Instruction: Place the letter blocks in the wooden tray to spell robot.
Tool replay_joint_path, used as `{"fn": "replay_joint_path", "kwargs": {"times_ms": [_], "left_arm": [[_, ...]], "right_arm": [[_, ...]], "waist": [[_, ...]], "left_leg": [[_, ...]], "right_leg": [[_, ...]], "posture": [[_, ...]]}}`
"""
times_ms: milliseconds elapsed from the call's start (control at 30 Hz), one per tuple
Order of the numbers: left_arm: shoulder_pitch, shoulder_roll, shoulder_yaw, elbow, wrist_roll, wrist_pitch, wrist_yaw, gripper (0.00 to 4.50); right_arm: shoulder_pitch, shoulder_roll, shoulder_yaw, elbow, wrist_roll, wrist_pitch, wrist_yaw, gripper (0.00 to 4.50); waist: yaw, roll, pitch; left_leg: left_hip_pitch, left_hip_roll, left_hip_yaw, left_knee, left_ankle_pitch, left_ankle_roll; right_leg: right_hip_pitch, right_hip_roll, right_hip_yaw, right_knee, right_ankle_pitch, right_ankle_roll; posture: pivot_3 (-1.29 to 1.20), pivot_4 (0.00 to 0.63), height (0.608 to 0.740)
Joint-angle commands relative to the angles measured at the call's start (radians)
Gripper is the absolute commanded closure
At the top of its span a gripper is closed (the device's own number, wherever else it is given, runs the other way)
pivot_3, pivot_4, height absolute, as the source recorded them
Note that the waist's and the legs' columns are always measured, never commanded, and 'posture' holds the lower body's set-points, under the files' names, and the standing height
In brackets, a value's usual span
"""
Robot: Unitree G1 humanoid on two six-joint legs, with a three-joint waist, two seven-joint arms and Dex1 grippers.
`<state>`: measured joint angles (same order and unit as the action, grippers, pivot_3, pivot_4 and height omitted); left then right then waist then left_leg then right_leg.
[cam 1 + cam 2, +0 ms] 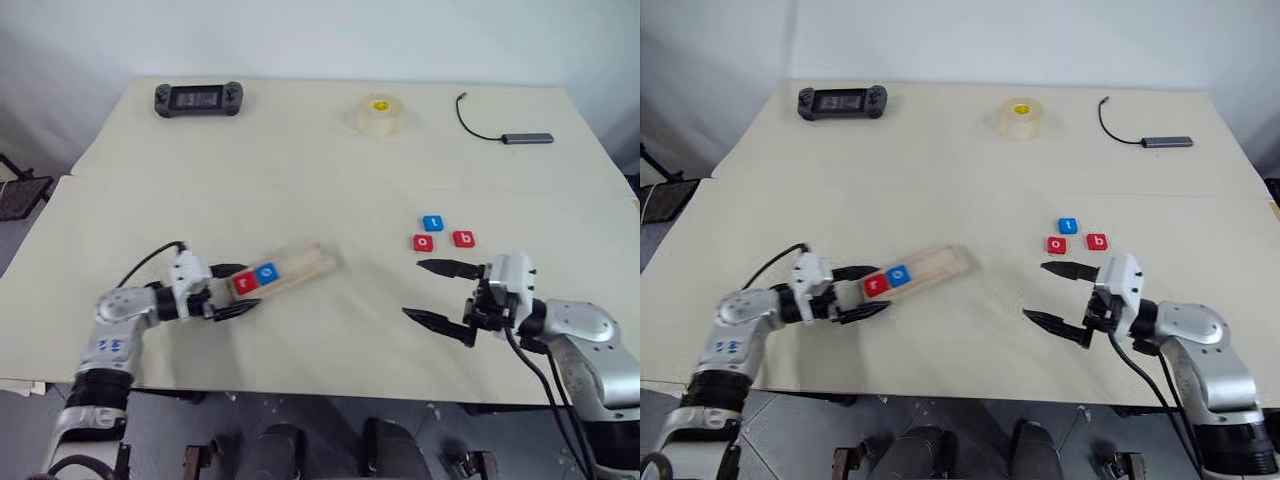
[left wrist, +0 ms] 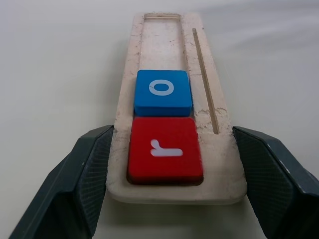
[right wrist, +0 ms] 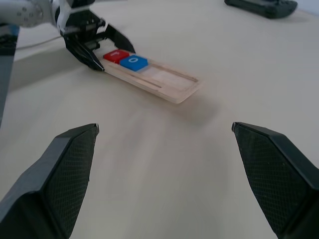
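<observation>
The wooden tray (image 1: 288, 270) is held up above the table (image 1: 330, 170) at about 8 o'clock from the table's middle, slanted, its far end up toward 2 o'clock. Two letter blocks sit in its near end — a red "r" block (image 2: 165, 149) at the very end and a blue "o" block (image 2: 163, 91) touching it; the other slots are bare wood. The left gripper (image 1: 232, 291) straddles that near end, its black fingers (image 2: 84, 179) close against both long sides of the tray at the "r" block, gripping the wood.

Three more blocks lie loose at roughly 4 o'clock from the table's middle: a blue "t" block (image 1: 432, 222), with a red "o" block (image 1: 423, 242) and a red "b" block (image 1: 463, 239) just beside it on the near side. The right gripper (image 1: 440, 293) hovers near them at their 6 o'clock — fingers spread wide, holding nothing.

At the far edge: a game controller (image 1: 198, 99) at 11 o'clock, a tape roll (image 1: 380, 114) at 12, and a cable with an adapter (image 1: 505, 128) at 1.
</observation>
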<state>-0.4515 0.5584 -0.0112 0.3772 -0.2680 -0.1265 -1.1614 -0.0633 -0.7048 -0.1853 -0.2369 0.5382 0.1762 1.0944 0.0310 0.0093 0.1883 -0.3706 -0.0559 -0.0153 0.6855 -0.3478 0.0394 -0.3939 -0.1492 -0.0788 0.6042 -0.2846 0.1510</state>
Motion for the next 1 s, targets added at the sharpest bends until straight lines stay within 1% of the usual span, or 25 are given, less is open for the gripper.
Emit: {"fn": "replay_joint_path", "kwargs": {"times_ms": [33, 233, 333, 433, 533, 600, 633, 767, 967, 1000], "left_arm": [[-0.070, -0.034, -0.089, -0.024, 0.050, -0.035, -0.048, 1.10], [-0.241, -0.154, -0.211, 0.178, 0.160, -0.114, -0.060, 1.10], [-0.286, -0.179, -0.231, 0.259, 0.190, -0.151, -0.065, 1.10], [-0.308, -0.192, -0.228, 0.303, 0.190, -0.147, -0.070, 1.10], [-0.304, -0.188, -0.218, 0.307, 0.188, -0.126, -0.065, 1.10], [-0.292, -0.186, -0.204, 0.291, 0.168, -0.107, -0.070, 0.32], [-0.282, -0.183, -0.194, 0.278, 0.155, -0.110, -0.076, 0.04], [-0.241, -0.152, -0.126, 0.226, 0.084, -0.104, -0.114, 0.01], [-0.140, -0.041, -0.015, 0.129, -0.035, -0.076, -0.193, 0.01], [-0.113, -0.013, 0.007, 0.099, -0.058, -0.045, -0.203, 0.01]], "right_arm": [[0.065, -0.034, -0.094, -0.044, 0.015, -0.007, -0.012, 0.00], [0.242, -0.048, -0.230, -0.076, 0.010, -0.019, -0.028, 0.00], [0.311, -0.038, -0.272, -0.088, 0.008, -0.027, -0.035, 0.00], [0.361, -0.022, -0.300, -0.098, 0.009, -0.037, -0.049, 0.00], [0.386, -0.009, -0.306, -0.109, 0.013, -0.042, -0.065, 0.00], [0.401, -0.001, -0.312, -0.114, 0.015, -0.045, -0.074, 0.00], [0.409, 0.004, -0.316, -0.119, 0.016, -0.046, -0.081, 0.00], [0.442, 0.026, -0.355, -0.119, 0.009, -0.063, -0.108, 0.00], [0.519, 0.053, -0.418, -0.103, -0.007, -0.124, -0.114, 0.00], [0.528, 0.066, -0.428, -0.096, -0.012, -0.142, -0.122, 0.00]], "waist": [[-0.002, 0.000, 0.000], [-0.002, -0.001, 0.000], [-0.008, -0.001, 0.000], [-0.007, -0.001, 0.000], [-0.006, -0.001, 0.000], [-0.005, -0.001, 0.000], [-0.005, -0.001, 0.000], [-0.005, -0.001, 0.000], [-0.006, -0.001, 0.000], [-0.006, -0.001, 0.000]], "left_leg": [[0.000, 0.000, 0.000, 0.000, 0.000, 0.000], [0.000, 0.000, 0.002, 0.000, 0.001, 0.001], [0.000, 0.000, 0.003, 0.000, 0.001, 0.001], [0.001, 0.001, 0.004, 0.000, 0.001, 0.001], [0.001, 0.001, 0.004, 0.000, 0.001, 0.002], [0.001, 0.001, 0.004, 0.000, 0.001, 0.002], [0.001, 0.001, 0.004, 0.000, 0.001, 0.002], [0.001, 0.001, 0.003, 0.000, 0.001, 0.002], [0.001, 0.001, 0.003, 0.000, 0.001, 0.002], [0.002, 0.001, 0.003, 0.000, 0.001, 0.002]], "right_leg": [[0.000, 0.000, 0.000, 0.000, 0.000, 0.000], [0.000, 0.001, 0.000, 0.000, 0.000, 0.001], [0.000, 0.001, 0.000, 0.000, 0.000, 0.001], [0.000, 0.001, 0.001, 0.000, 0.000, 0.001], [0.000, 0.001, 0.001, 0.000, 0.001, 0.001], [0.000, 0.001, 0.002, 0.000, 0.001, 0.001], [0.000, 0.000, 0.002, 0.000, 0.001, 0.001], [0.000, 0.000, 0.002, 0.000, 0.001, 0.001], [0.000, 0.000, 0.002, 0.000, 0.001, 0.001], [0.001, 0.000, 0.002, 0.000, 0.001, 0.001]], "posture": [[0.00, 0.150, 0.740], [0.00, 0.150, 0.740], [0.00, 0.150, 0.740], [0.00, 0.150, 0.740], [0.00, 0.150, 0.740], [0.00, 0.150, 0.740], [0.00, 0.150, 0.740], [0.00, 0.150, 0.740], [0.00, 0.150, 0.740], [0.00, 0.150, 0.740]]}}
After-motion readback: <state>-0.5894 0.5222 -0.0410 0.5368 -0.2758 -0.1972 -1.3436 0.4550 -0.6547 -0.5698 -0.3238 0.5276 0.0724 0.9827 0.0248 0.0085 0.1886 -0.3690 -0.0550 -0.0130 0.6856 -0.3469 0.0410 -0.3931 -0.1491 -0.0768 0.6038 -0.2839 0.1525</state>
